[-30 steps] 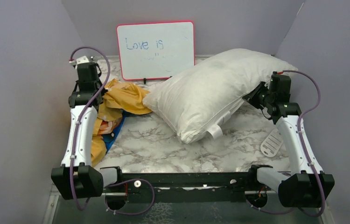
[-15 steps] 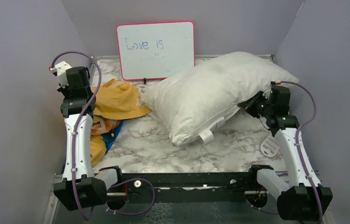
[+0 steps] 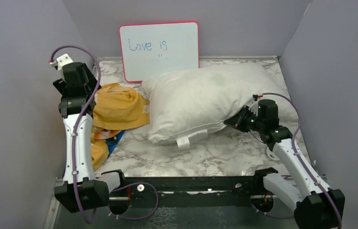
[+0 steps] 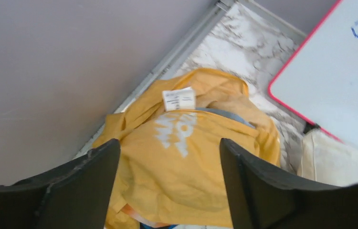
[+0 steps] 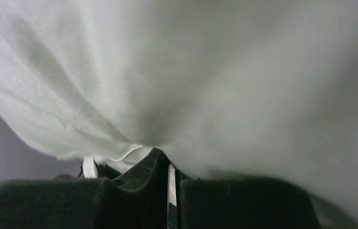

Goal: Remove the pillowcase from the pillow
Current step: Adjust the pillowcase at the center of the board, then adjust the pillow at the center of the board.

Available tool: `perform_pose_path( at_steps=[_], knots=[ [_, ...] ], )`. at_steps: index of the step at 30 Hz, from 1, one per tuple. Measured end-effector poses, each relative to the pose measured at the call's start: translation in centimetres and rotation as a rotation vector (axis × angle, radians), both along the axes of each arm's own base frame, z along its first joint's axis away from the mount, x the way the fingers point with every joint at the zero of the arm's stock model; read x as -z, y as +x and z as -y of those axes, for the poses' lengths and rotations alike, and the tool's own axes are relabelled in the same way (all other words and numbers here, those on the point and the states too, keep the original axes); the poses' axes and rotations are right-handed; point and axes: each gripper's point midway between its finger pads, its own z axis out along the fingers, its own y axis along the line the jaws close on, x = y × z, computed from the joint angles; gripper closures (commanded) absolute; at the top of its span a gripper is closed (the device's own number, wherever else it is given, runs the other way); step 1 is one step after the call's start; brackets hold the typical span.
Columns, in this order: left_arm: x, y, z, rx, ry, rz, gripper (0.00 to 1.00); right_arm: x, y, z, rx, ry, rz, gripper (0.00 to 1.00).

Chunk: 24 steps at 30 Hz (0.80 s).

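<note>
**Worktop scene, read from your arm bases outward.** Nearest you, the marbled worktop (image 3: 167, 157) shows bare stone just beyond the black base rail (image 3: 191, 183).

On your left, the pillowcase (image 3: 120, 107) sits in a crumpled heap against the left wall, entirely off the pillow (image 3: 201, 100). Its yellow-orange face is uppermost, and a blue fold with orange print shows at its near edge. Your left pincer (image 4: 167, 143) hangs above this heap with its jaws spread wide and nothing between them.

In the left wrist view you see white lettering printed on the yellow-orange cloth. It is creased and blurred, so no word can be made out. Just beyond it, a small white sewn label (image 4: 178, 99) carries dark print too fine to read.

On your right, the right pincer (image 3: 232, 123) is drawn down to a narrow slit on the near right edge of the pillow. The right wrist view shows the white seam running in between the fingertips. The pillow lies across the middle and right of the worktop, its left end just beside the pillowcase. A white tag (image 3: 191, 139) curls from its near edge.

Farthest from you, the pink-framed whiteboard (image 3: 159, 50) stands against the back wall, just behind the pillow's far edge. It bears "Love is" in blue handwriting, with fainter marks beneath that you cannot read.
</note>
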Motion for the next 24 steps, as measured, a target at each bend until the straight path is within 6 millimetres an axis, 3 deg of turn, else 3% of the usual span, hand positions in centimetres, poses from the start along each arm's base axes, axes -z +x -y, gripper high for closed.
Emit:
perform_pose_path(
  at_steps=[2, 3, 4, 6, 7, 10, 13, 16, 18, 20, 22, 24],
  knots=[
    [0.6, 0.6, 1.0, 0.053, -0.035, -0.006, 0.02, -0.1, -0.8, -2.3, -0.102, 0.001, 0.014, 0.69],
    [0.9, 0.8, 1.6, 0.084, -0.058, -0.011, 0.01, -0.2, -1.7, -4.0, -0.181, -0.007, 0.021, 0.55],
    [1.1, 1.0, 2.2, 0.115, -0.08, -0.014, 0.01, -0.4, -2.5, -5.4, -0.247, -0.014, 0.037, 0.47],
    [1.2, 1.1, 3.2, 0.164, -0.112, -0.018, 0.01, -2.1, -4.0, -7.3, -0.339, -0.012, 0.099, 0.41],
    [1.0, 1.2, 3.6, 0.184, -0.123, -0.014, 0.01, -3.8, -4.3, -7.6, -0.364, -0.024, 0.162, 0.4],
    [-0.7, 1.6, 4.8, 0.247, -0.145, 0.026, 0.01, -10.4, -3.1, -6.3, -0.287, -0.069, 0.363, 0.34],
    [-2.5, 2.4, 7.2, 0.378, -0.192, 0.085, 0.01, -17.9, -1.3, -4.1, -0.141, -0.12, 0.564, 0.29],
    [-2.3, 3.1, 10.3, 0.511, -0.254, 0.094, 0.01, -21.8, 0.9, -2.1, 0.001, -0.186, 0.632, 0.28],
    [-1.5, 3.9, 14.2, 0.646, -0.3, 0.069, 0.01, -22.1, 3.3, -1.9, 0.043, -0.25, 0.613, 0.28],
    [-0.1, 4.4, 18.2, 0.765, -0.331, 0.025, 0.01, -20.5, 6.3, -2.4, 0.057, -0.32, 0.541, 0.27],
    [2.7, 4.6, 22.5, 0.876, -0.371, -0.045, 0.01, -17.6, 9.0, -3.3, 0.051, -0.386, 0.451, 0.27],
    [6.8, 3.9, 25.7, 0.947, -0.416, -0.152, 0.01, -12.3, 10.9, -4.0, 0.014, -0.464, 0.324, 0.27]
  ],
)
